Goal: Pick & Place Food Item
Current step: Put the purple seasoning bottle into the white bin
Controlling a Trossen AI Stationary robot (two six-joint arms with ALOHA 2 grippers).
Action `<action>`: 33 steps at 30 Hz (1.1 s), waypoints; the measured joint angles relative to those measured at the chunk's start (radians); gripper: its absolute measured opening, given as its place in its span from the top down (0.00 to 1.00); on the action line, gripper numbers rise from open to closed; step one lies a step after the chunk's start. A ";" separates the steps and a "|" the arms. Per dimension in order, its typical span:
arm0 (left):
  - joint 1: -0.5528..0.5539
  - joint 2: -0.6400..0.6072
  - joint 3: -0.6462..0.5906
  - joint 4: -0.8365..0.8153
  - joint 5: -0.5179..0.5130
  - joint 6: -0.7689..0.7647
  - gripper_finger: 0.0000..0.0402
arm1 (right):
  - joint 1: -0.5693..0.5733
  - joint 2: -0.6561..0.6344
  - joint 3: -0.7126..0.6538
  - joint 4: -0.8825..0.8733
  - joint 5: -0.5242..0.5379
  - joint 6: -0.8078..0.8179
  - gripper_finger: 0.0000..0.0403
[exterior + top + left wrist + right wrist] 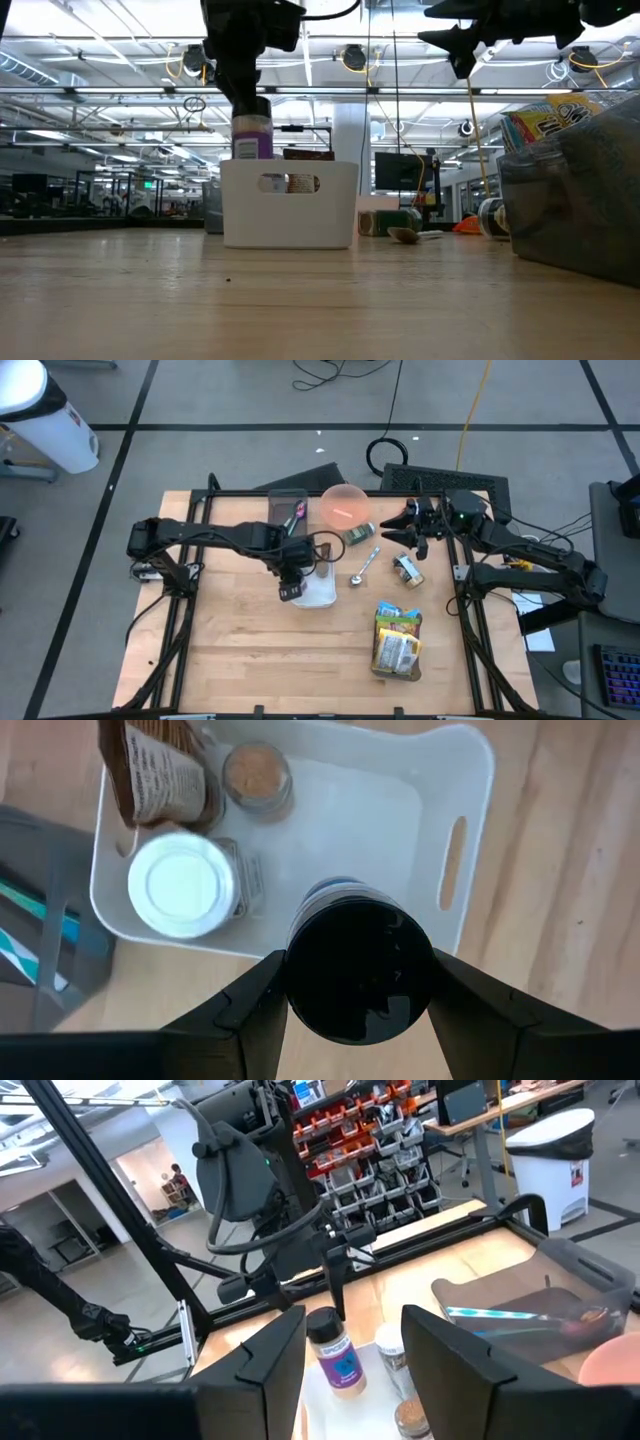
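A bottle with a black cap and a purple label (252,137) hangs upright at the rim of a white bin (290,205), with my left gripper (360,982) shut on it from above. The bin (400,810) holds a white-lidded jar (182,885), a small spice jar (257,775) and a brown packet (150,770). My right gripper (402,526) stands open and level at the table's far right, pointing toward the bin, nothing between its fingers (270,1370). My left gripper pinches the bottle at its black cap (360,970) between the two fingers (262,1005), one on each side. The fingers come from above, pointing steeply down. The bottle hangs upright below them, lifted clear, its base about level with the bin's rim.
A pink bowl (346,506) and a dark tray (288,510) stand behind the bin. To its right lie a green jar (358,535), a spoon (362,567) and a can (408,569). Snack bags (398,642) lie near the front right. Bare wood spreads at the front left.
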 joint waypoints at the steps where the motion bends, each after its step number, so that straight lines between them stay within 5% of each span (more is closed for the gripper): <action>1: 0.000 0.000 -0.006 0.002 -0.002 0.000 0.48 | 0.000 0.002 0.000 -0.002 0.000 0.000 0.61; 33: 0.013 0.081 -0.024 0.061 -0.061 0.085 0.48 | -0.002 0.058 0.000 0.060 0.024 -0.004 0.61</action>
